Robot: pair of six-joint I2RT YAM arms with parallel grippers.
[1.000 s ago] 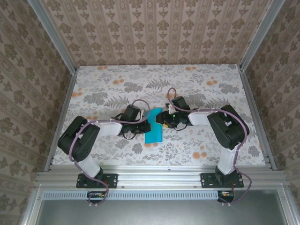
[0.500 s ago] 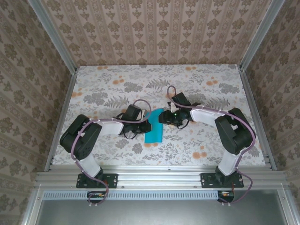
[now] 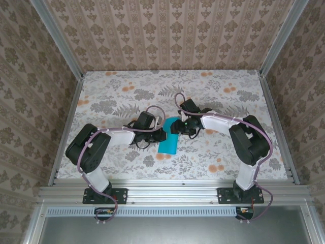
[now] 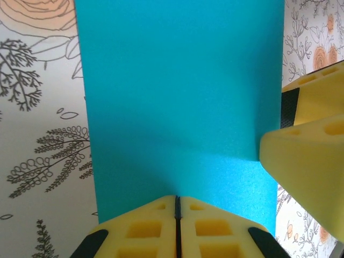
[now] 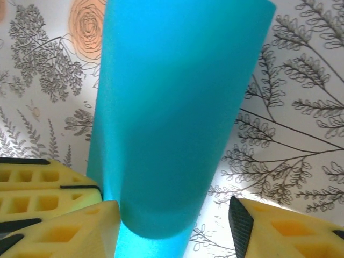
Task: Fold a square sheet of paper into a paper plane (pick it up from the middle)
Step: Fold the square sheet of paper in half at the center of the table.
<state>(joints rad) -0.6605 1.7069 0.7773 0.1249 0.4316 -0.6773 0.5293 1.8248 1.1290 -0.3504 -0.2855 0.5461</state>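
We see the square sheet of paper (image 3: 168,142), doubled into a narrow strip, lying on the flowered table (image 3: 223,86) between both arms. The left gripper (image 4: 176,200) has its fingers pressed together over the sheet. The right gripper (image 5: 172,215) stands spread, a finger on either side of the paper's rounded fold.

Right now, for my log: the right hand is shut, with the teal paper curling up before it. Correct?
No: the right hand is wide open, as the right wrist view shows. The teal paper does curl up before it.
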